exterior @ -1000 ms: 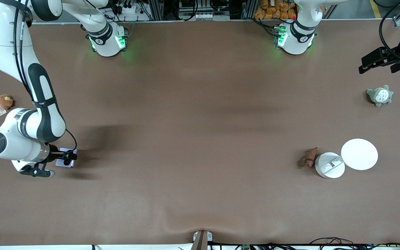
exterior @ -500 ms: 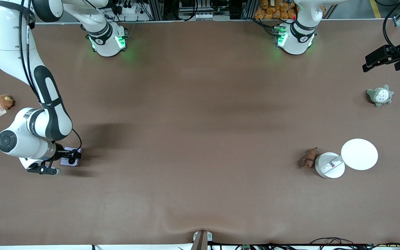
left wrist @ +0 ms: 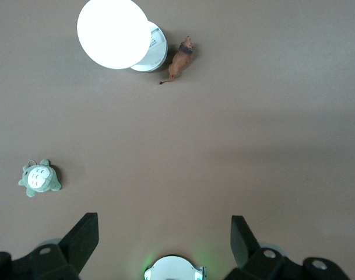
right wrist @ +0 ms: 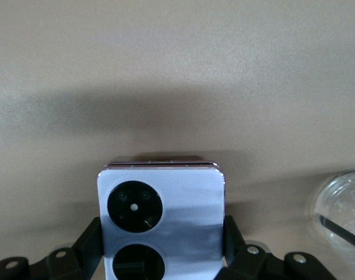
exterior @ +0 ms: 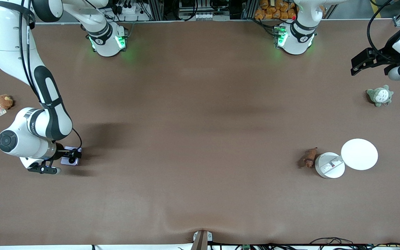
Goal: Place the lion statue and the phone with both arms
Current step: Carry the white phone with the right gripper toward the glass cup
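The phone [exterior: 70, 159], pale lavender-white with two round black lenses [right wrist: 161, 201], sits between the fingers of my right gripper [exterior: 75, 157] [right wrist: 161, 233], which is shut on its two sides, low over the table at the right arm's end. The lion statue [exterior: 310, 158] [left wrist: 178, 60], small and reddish-brown with a thin tail, lies on the table at the left arm's end, beside a small round white object [exterior: 330, 165]. My left gripper [exterior: 361, 64] [left wrist: 164, 224] hangs open and empty, high over bare table by the grey-green plush [exterior: 380, 96], well away from the lion.
A round white disc [exterior: 359, 154] [left wrist: 113, 32] overlaps the small white object [left wrist: 155, 51]. The grey-green plush [left wrist: 39, 178] lies near the table's edge at the left arm's end. A brown plush toy [exterior: 4, 101] lies at the right arm's end.
My right arm has carried the phone a short way toward the table's middle, then slowed. The left arm's hand has swung in over the table. The lion has not moved.
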Tool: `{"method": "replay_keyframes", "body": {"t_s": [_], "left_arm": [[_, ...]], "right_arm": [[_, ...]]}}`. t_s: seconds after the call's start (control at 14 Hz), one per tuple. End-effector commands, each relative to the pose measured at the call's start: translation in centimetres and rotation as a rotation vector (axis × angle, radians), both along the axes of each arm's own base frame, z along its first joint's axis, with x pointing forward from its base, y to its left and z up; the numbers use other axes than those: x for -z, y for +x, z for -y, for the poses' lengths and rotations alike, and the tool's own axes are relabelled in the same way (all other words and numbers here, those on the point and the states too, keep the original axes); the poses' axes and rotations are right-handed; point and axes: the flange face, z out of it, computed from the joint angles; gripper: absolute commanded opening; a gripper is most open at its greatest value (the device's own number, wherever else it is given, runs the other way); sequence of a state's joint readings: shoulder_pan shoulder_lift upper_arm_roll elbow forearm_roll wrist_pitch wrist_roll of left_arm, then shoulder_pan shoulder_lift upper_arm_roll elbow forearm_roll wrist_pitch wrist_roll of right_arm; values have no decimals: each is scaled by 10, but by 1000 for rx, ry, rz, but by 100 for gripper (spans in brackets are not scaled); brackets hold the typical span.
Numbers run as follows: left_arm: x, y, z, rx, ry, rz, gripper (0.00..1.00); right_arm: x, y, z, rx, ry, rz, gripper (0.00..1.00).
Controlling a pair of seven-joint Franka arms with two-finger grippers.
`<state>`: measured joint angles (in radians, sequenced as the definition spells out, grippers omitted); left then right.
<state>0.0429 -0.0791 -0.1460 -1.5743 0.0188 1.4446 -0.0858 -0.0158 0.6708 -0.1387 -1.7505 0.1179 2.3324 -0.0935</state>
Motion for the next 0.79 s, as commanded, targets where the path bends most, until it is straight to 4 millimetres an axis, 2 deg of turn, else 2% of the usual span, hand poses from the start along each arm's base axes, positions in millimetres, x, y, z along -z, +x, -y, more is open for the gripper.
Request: {"method": "replay_keyframes", "body": {"t_s": [0.0, 0.07, 0.21, 0.29, 0.36, 0.43, 0.71], "left_arm": [[-7, -9, 1, -8, 9, 42, 100], [-6, -8, 1, -8, 8, 44, 100], [-1, -6, 1, -7, 7, 39, 100], [-1, -5, 2, -5, 6, 48, 100], [-1, -4, 2, -5, 4, 48, 100], [-1, -4, 3, -5, 3, 48, 100], [3, -7, 2, -12, 3, 39, 100]], "right_arm": [[2, -1, 4, -8, 3, 4, 0], [4, -1, 5, -7, 3, 1, 3], [4, -1, 4, -7, 3, -2, 34], [5, -1, 2, -8, 3, -5, 55], [3, -1, 1, -13, 3, -5, 84], [0, 0, 3, -13, 5, -4, 100], [-34, 19, -4, -20, 36, -39, 100]]}}
